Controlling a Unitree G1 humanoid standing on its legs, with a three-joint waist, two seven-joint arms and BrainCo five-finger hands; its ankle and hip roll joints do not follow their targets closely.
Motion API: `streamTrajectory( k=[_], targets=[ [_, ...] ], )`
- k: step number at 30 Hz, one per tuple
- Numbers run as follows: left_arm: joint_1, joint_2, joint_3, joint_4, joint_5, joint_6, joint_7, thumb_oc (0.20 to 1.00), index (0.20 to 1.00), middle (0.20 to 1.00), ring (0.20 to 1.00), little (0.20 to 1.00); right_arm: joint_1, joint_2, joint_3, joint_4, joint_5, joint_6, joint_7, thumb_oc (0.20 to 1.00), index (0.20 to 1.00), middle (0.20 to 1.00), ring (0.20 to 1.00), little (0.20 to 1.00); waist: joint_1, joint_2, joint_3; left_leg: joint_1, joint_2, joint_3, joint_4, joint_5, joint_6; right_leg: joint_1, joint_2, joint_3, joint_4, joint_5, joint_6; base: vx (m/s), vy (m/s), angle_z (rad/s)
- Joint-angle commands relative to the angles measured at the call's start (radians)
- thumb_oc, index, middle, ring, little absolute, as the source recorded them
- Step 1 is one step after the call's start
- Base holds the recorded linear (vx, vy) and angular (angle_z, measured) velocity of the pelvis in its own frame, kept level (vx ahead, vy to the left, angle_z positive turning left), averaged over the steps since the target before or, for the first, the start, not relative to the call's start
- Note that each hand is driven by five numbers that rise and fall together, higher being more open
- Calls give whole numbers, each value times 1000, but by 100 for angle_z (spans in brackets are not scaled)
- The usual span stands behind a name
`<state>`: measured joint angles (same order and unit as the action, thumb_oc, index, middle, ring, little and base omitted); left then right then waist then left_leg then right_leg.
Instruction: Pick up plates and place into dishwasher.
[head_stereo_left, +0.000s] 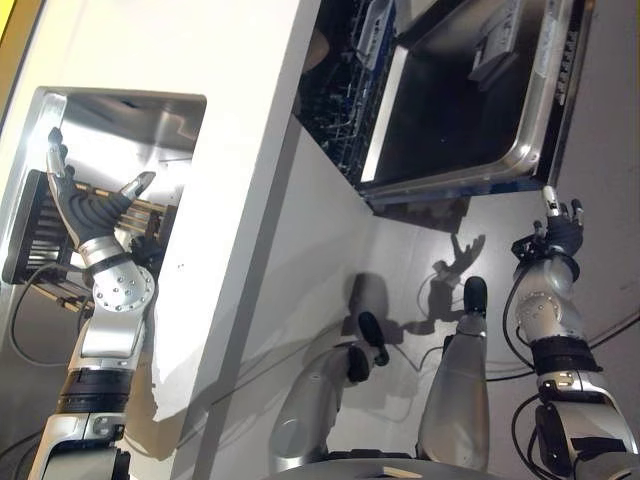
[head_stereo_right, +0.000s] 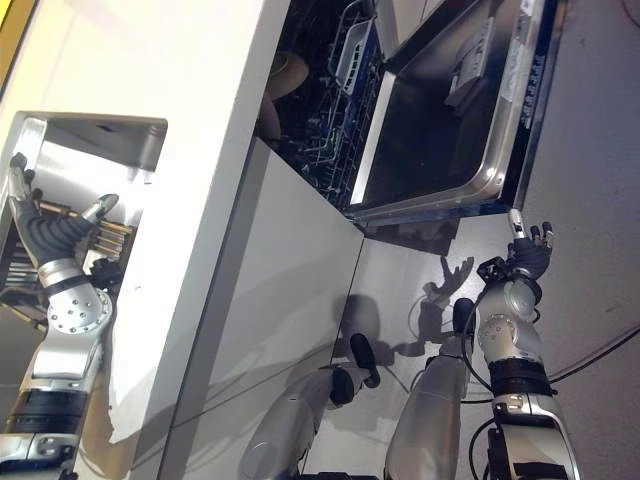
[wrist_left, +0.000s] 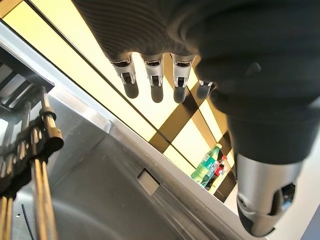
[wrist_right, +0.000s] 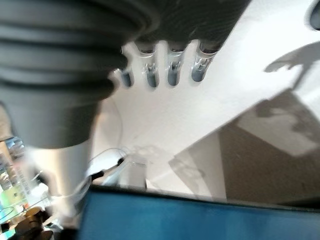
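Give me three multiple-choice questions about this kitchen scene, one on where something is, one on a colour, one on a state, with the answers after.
1. Where is the left hand?
A. over the sink
B. inside the dishwasher
C. flat on the counter

2. What colour is the counter?
A. black
B. white
C. red

3. How is the dishwasher door?
A. shut
B. taken off
C. open

Answers:
1. A: in the left eye view, the hand is spread above the steel basin, by the dark rack.
2. B: the surface around the sink is plain white.
3. C: the door hangs folded down, with the racks showing behind it. The right hand is below it, with straight fingers, holding nothing.
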<state>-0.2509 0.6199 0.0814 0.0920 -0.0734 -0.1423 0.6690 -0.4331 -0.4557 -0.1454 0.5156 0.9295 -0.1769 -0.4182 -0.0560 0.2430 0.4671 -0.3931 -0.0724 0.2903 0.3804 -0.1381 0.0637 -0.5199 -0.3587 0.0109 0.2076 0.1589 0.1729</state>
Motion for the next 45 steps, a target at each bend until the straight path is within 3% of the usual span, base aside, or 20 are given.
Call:
streamTrajectory(
  k=[1,6,10,16,20,26,34,45],
  targets=[
    [-43,-90,-123,-63,-1,-12,15,1000,1000,1000,1000,1000,-190,-118,36,-20,29,-45,90,1000,1000,1000,1000,1000,-20,93,53,-20,11,-114,-82,123,-120,-16,-23,-2,147,-89,-60,-11,-56,11],
    [-55,-68,-133,-75,-12,-4,14,1000,1000,1000,1000,1000,-301,-163,71,16,49,-18,161,1000,1000,1000,1000,1000,3,120,53,-53,10,-124,-82,135,-125,-51,-20,-10,169,-103,-63,-17,-46,11],
    [-56,-54,-138,-82,-27,-9,13,1000,1000,1000,1000,1000,-360,-188,114,2,78,19,276,1000,1000,1000,1000,1000,13,134,53,-73,10,-134,-79,139,-125,-76,-16,-7,190,-117,-65,-13,-25,2],
    [-67,-35,-126,-78,-55,-11,-7,1000,1000,1000,1000,1000,-380,-163,200,-149,7,15,403,1000,1000,1000,1000,1000,18,129,53,-77,13,-138,-93,154,-127,-76,-3,-13,187,-121,-66,-1,1,-1],
    [-72,-31,-113,-70,-61,-7,-16,1000,1000,1000,1000,1000,-375,-164,245,-263,-51,59,452,1000,1000,1000,1000,1000,18,111,53,-70,18,-140,-98,160,-130,-63,-1,-20,174,-117,-61,0,0,0],
    [-84,-17,-99,-55,-72,-8,-35,1000,1000,1000,1000,1000,-391,-139,291,-382,-133,69,467,1000,1000,1000,1000,1000,28,74,53,-43,20,-147,-104,153,-133,-14,-1,-42,149,-118,-51,3,1,1],
    [-93,9,-70,-32,-83,2,-51,1000,1000,1000,1000,1000,-395,-115,284,-447,-206,40,430,1000,1000,1000,1000,1000,48,12,53,20,27,-148,-111,149,-129,92,-7,-91,94,-90,-45,37,-14,12],
    [-90,40,-58,-7,-89,3,-75,1000,1000,1000,1000,1000,-333,-84,259,-485,-220,0,430,1000,1000,1000,1000,1000,95,-87,4,63,37,-181,-97,123,-117,203,-3,-146,50,-77,-42,56,-49,16]
  ],
)
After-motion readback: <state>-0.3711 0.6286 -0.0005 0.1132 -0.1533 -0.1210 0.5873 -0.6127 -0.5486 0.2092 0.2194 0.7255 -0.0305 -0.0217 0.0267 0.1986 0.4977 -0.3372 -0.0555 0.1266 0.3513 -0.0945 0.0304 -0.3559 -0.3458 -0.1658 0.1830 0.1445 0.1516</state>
